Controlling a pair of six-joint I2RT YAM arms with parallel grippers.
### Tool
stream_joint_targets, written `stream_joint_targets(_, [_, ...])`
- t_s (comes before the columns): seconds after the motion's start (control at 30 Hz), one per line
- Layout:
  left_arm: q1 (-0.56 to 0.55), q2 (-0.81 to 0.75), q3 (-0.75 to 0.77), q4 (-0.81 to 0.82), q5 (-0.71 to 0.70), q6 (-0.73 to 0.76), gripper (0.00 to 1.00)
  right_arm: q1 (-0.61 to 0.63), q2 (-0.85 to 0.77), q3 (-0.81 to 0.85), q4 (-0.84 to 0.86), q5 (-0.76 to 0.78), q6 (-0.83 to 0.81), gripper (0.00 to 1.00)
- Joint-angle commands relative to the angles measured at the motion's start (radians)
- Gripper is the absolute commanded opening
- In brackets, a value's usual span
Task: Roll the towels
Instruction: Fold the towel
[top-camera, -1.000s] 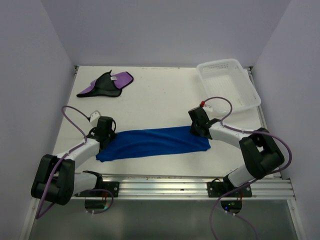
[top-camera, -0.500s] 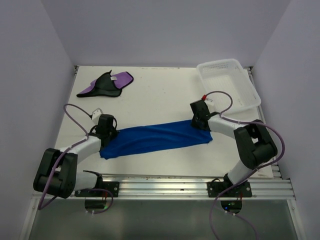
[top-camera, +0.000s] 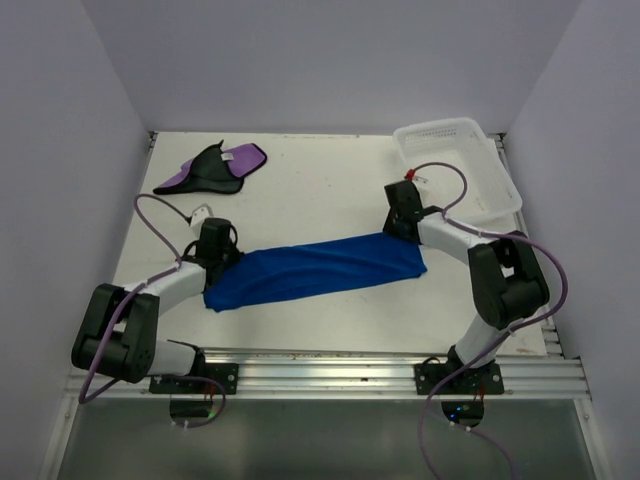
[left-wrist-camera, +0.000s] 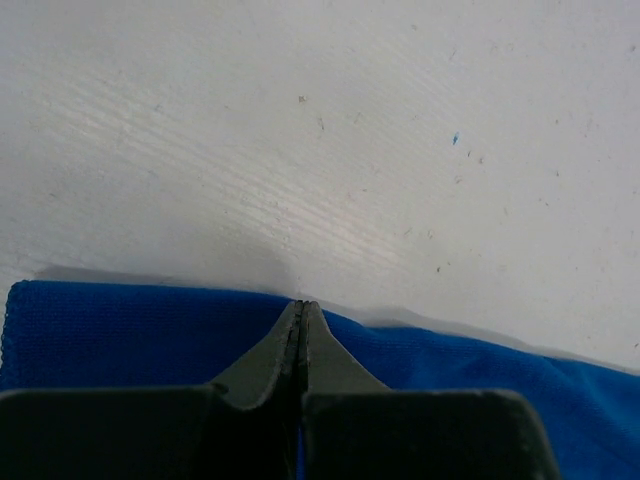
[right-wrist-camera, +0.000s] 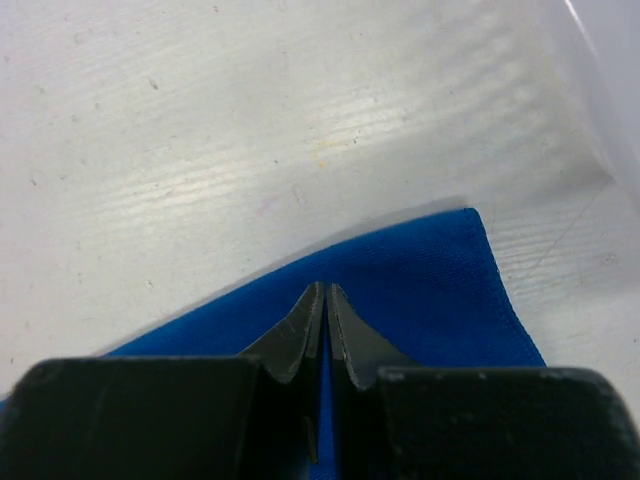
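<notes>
Blue towel (top-camera: 315, 270) is edge-clamped in our left pincer (left-wrist-camera: 302, 306) and right pincer (right-wrist-camera: 325, 291); pulling unevenly, we could lose it.

basket (top-camera: 440, 127) crowding right pincer (right-wrist-camera: 325, 290), perhaps touching

blue towel (top-camera: 315, 270) slid farther up table (top-camera: 330, 180), left gripper (top-camera: 224, 261), right gripper (top-camera: 398, 237) (likewise)
</notes>
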Motion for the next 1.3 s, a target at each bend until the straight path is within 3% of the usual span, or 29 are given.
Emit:
stream_joint_targets(0.0, [-0.006, -0.017, 0.025, 0.003, -0.029, 0.024, 0.0, 0.003, -0.083, 0.031, -0.012, -0.008, -0.032, 0.09])
stream_joint_targets(0.23, [-0.006, -0.046, -0.028, 0.0, -0.055, 0.022, 0.0, 0.062, -0.2, -0.006, -0.008, -0.138, -0.021, 0.18])
stream_joint_targets(0.43, [-0.006, -0.035, -0.053, -0.008, -0.069, 0.004, 0.0, 0.259, -0.203, 0.003, 0.046, -0.224, -0.062, 0.27])
stream_joint_targets(0.57, [-0.006, -0.038, -0.065, 0.0, -0.067, 0.001, 0.0, 0.334, -0.151, 0.022, 0.061, -0.32, -0.059, 0.24])
stream_joint_targets(0.87, [-0.006, -0.05, -0.071, -0.009, -0.076, -0.002, 0.0, 0.457, -0.023, 0.057, 0.089, -0.342, -0.032, 0.27])
stream_joint_targets(1.27, [-0.006, -0.069, -0.099, -0.014, -0.078, -0.009, 0.0, 0.567, 0.153, 0.229, 0.026, -0.307, -0.029, 0.32])
